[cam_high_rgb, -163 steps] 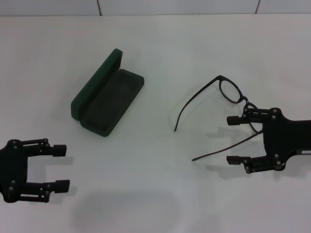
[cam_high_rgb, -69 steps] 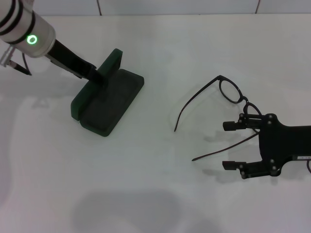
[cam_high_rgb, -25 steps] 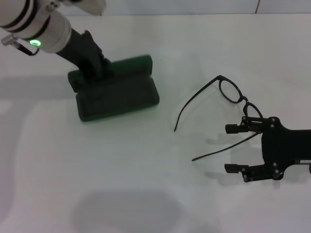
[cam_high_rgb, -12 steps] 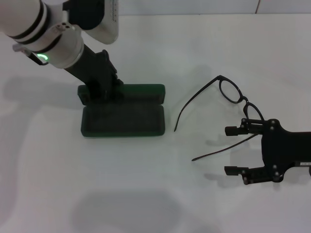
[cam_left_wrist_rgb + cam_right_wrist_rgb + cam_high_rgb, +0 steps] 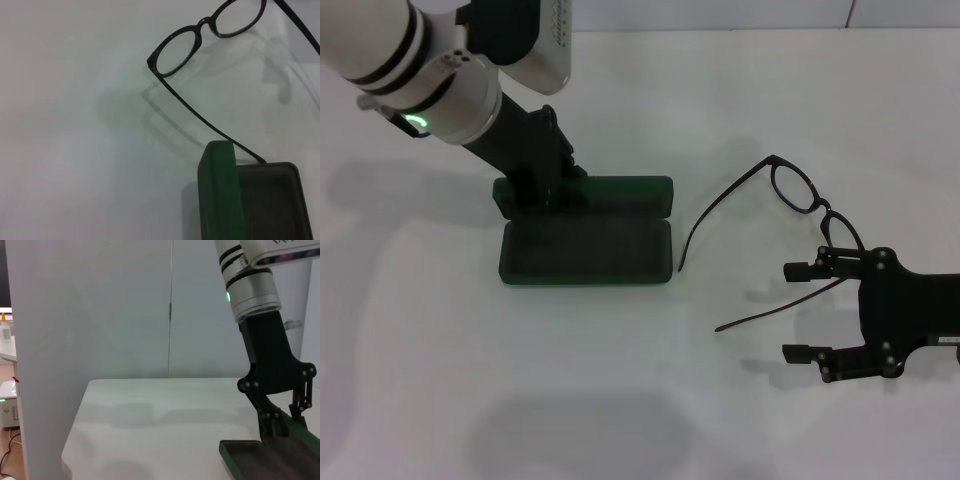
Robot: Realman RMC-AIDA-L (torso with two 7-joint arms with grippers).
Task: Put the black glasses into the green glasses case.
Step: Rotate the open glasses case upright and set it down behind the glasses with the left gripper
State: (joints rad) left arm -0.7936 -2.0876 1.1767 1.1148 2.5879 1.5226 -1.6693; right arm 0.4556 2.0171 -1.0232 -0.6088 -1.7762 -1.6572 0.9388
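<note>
Two things matter on the white table (image 5: 620, 400): the case (image 5: 585, 247) and the glasses (image 5: 790, 190). Largest is the case, dark green, rectangular with rounded corners, lying left of centre with its long side running left to right. It stands open, the lid upright along the far edge, the tray on the near side showing a dark grey-green lining with nothing in it. My left gripper (image 5: 542, 188) reaches down from the far left and grips the lid by its top edge, a little left of the middle, fingers pinched on that edge.

Right of the case lie the glasses, thin black frames with two roundish clear lenses, temples unfolded. One long temple curves toward the case, and its tip ends just beside the case's right end; from my left wrist that tip seems to meet the corner, though I cannot tell if it touches. The other temple runs toward the near side, passing by my right gripper (image 5: 800, 311). That gripper sits at the near right, fingers spread wide, holding nothing.
</note>
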